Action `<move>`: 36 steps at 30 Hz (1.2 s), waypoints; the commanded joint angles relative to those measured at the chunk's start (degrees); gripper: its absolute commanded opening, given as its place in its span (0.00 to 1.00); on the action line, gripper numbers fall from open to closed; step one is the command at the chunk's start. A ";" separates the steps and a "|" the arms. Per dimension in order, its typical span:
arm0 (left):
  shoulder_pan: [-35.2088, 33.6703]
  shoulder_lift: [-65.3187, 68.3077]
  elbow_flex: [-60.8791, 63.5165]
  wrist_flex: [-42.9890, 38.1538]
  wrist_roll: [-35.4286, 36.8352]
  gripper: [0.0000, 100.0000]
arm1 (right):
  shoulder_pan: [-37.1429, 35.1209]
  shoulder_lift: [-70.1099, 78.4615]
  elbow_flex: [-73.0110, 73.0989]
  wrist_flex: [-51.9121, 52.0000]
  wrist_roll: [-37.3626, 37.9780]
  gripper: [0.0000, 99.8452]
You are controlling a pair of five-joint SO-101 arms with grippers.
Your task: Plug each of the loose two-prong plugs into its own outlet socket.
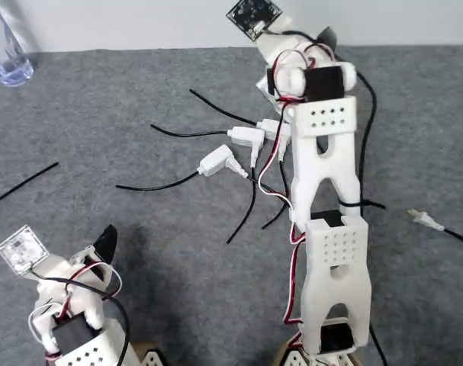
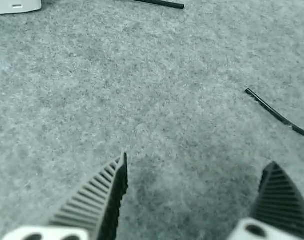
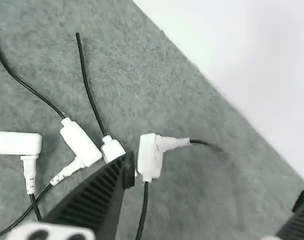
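Observation:
Several white outlet sockets on black cords lie together mid-table, among them one socket point(image 1: 246, 136) and another point(image 1: 217, 162). One loose two-prong plug point(image 1: 423, 219) lies alone at the right edge on its black cord. My right arm point(image 1: 323, 175) stretches over the table just right of the cluster. My right gripper point(image 3: 214, 182) is open and holds nothing; its black fingers hang high above the table, beyond the sockets toward the back wall. My left gripper point(image 2: 192, 185) is open over bare felt at the near left corner point(image 1: 105, 242).
Grey felt covers the table up to a white wall at the back. A clear glass point(image 1: 6, 53) stands at the far left corner. A black cord end point(image 2: 272, 111) lies near my left gripper. Loose black cords point(image 1: 250, 206) trail from the sockets.

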State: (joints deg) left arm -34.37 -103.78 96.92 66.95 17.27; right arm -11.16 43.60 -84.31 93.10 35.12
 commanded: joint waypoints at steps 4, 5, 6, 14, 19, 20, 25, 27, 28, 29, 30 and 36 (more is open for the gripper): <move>0.18 -0.62 -0.48 0.18 -0.44 0.39 | 0.92 -2.68 -11.08 10.24 -1.14 0.46; 0.18 -0.62 -0.48 0.18 -0.44 0.39 | 1.80 -3.74 -9.67 10.24 -2.73 0.45; 0.18 -0.62 -0.48 0.18 -0.44 0.39 | 2.86 -5.05 -7.47 10.24 -4.40 0.44; 2.99 -0.62 -0.48 1.67 -1.93 0.39 | 4.09 -19.03 25.93 10.07 -12.04 0.24; -1.14 -0.62 -1.98 2.99 -9.14 0.39 | 2.86 -29.76 46.77 9.98 -15.65 0.22; -2.46 -0.62 -2.15 2.99 -11.16 0.39 | 2.86 -31.69 50.90 9.98 -16.44 0.22; -8.18 -0.62 -2.42 4.40 -22.15 0.39 | 2.86 -41.45 70.15 9.98 -19.25 0.22; -8.35 -0.62 -2.59 5.71 -24.00 0.39 | 2.86 -45.05 76.22 9.98 -19.34 0.22; -8.53 -0.62 -2.68 6.07 -25.05 0.39 | 2.86 -46.90 78.77 9.98 -19.34 0.22; -8.53 -0.62 -2.68 6.15 -26.55 0.39 | 2.86 -48.84 80.62 9.98 -19.34 0.22; -8.62 -0.62 -2.68 6.33 -28.13 0.39 | 2.86 -50.86 82.20 9.98 -19.34 0.22; -8.62 -0.62 -2.59 6.42 -31.38 0.39 | 3.03 -66.77 90.37 9.98 -19.34 0.22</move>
State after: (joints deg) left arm -42.73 -103.78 96.92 73.10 -12.79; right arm -8.18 -13.98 3.52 100.57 16.40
